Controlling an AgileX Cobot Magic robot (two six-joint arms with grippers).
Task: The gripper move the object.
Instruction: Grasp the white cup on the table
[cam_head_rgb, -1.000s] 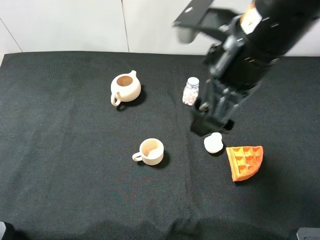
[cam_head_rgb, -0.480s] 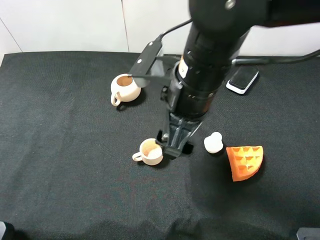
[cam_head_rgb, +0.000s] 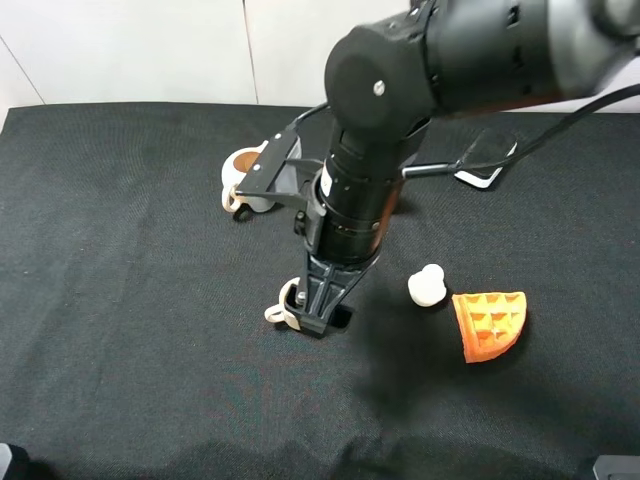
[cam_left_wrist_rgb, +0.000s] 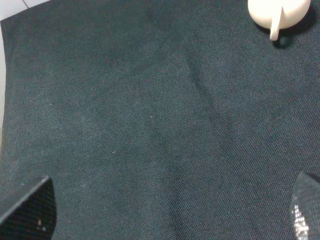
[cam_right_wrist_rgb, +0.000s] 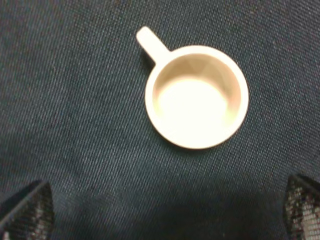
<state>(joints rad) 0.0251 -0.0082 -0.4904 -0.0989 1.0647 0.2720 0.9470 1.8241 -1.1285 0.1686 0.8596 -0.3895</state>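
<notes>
The cream cup (cam_right_wrist_rgb: 196, 97) stands upright on the black cloth, its handle (cam_right_wrist_rgb: 151, 44) sticking out. In the exterior high view only its handle and rim edge (cam_head_rgb: 277, 313) show beside my right gripper (cam_head_rgb: 316, 312), which hangs directly over it. In the right wrist view my right gripper (cam_right_wrist_rgb: 165, 207) is open wide, its fingertips (cam_right_wrist_rgb: 27, 210) at the frame corners, not touching the cup. My left gripper (cam_left_wrist_rgb: 167, 207) is open and empty over bare cloth.
The cream teapot (cam_head_rgb: 243, 166) is partly hidden behind the right arm. A white blob (cam_head_rgb: 427, 286) and an orange waffle piece (cam_head_rgb: 489, 322) lie to the right. A phone (cam_head_rgb: 485, 160) lies at the back. A cream vessel (cam_left_wrist_rgb: 280, 10) shows in the left wrist view.
My right arm has swung left from beside the white blob and come down over the cup, now covering most of it in the exterior high view. The cup has not moved.
</notes>
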